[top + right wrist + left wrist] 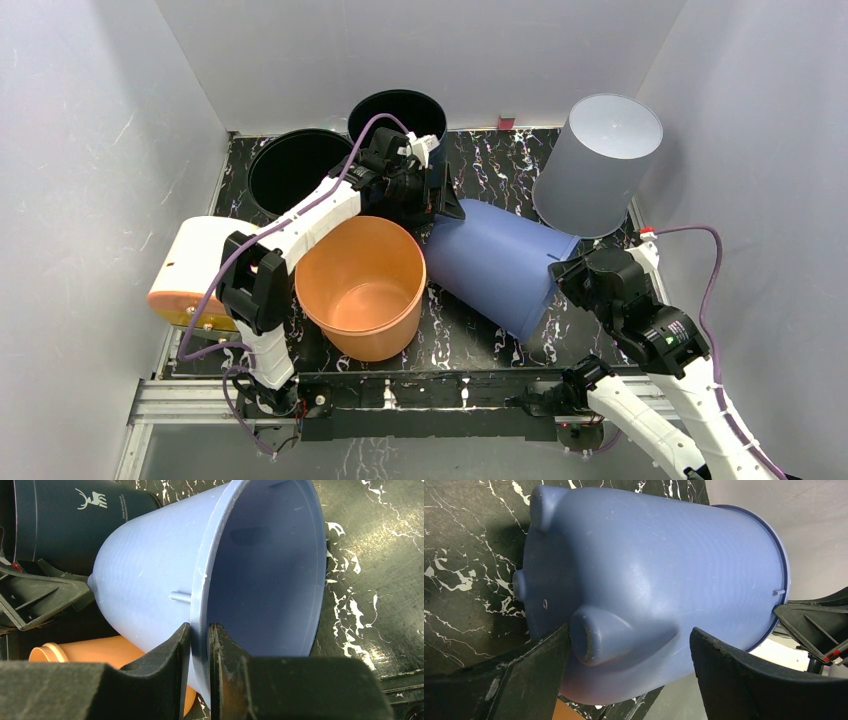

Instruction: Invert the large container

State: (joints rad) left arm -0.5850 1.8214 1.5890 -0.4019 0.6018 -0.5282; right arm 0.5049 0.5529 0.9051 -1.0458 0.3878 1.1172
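The right claw is pinching the rim of the blue bucket, one finger on the outside wall and the other inside the mouth, with only the thin rim between them. The left claw is spread wide at the other end of that bucket, its two fingers standing on either side of a rounded foot on the base; one finger sits just beside the foot, while a clear gap separates it from the other. The blue bucket lies on its side in the middle of the black marbled table, base pointing toward the back left and open mouth toward the near right; whether its rim end is off the table I cannot tell. Just beside its base stands an orange bucket, upright and open. Two black buckets stand upright along the back. A grey bucket sits bottom up at the far right. A cream bucket lies on its side at the left edge.
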